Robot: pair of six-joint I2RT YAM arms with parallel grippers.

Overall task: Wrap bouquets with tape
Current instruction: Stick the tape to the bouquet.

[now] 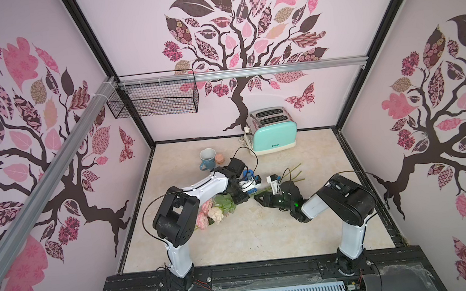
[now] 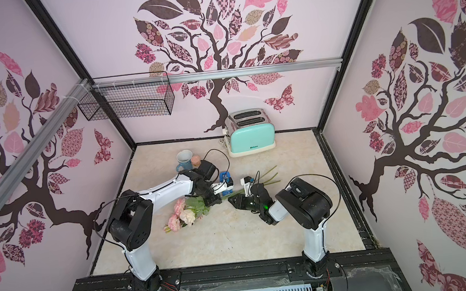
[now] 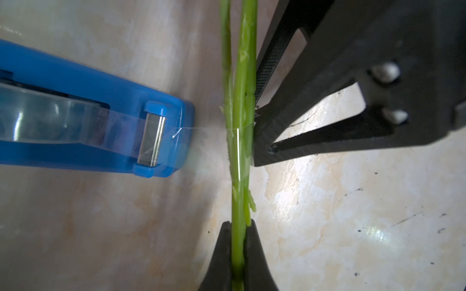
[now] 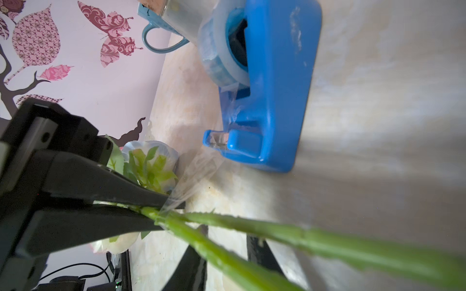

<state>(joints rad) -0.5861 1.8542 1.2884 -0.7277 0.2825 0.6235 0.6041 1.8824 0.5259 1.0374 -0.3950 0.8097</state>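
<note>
A marbled beige surface is lying inside a booth whose pale pink walls are carrying dark tree and leaf prints. The left end effector is pinching fully closed on the long thin green stems of the bouquet, a bunch of artificial flowers with pale pink and cream blooms and green leaves. In the left wrist view its two black tips are pressing the stems from both sides. The right end effector is standing partly open. In the right wrist view its black fingers are sitting apart with the stems running past them, and they are not closing on anything. A strip of clear tape is stretching from the cutter of the bright blue oblong plastic tape dispenser to the stems, sticking to them between the two end effectors. In both top views the dispenser is standing on the surface just behind the stems, partly hidden by the left wrist. The blooms are pointing toward the left arm, and the cut stem ends are splaying out beyond the right end effector. Farther back, a blue ceramic mug is standing with a small round pink object just beside it. A mint-green toaster with a chrome top is sitting against the back wall, and a black wire basket is hanging from an aluminium rail.
</note>
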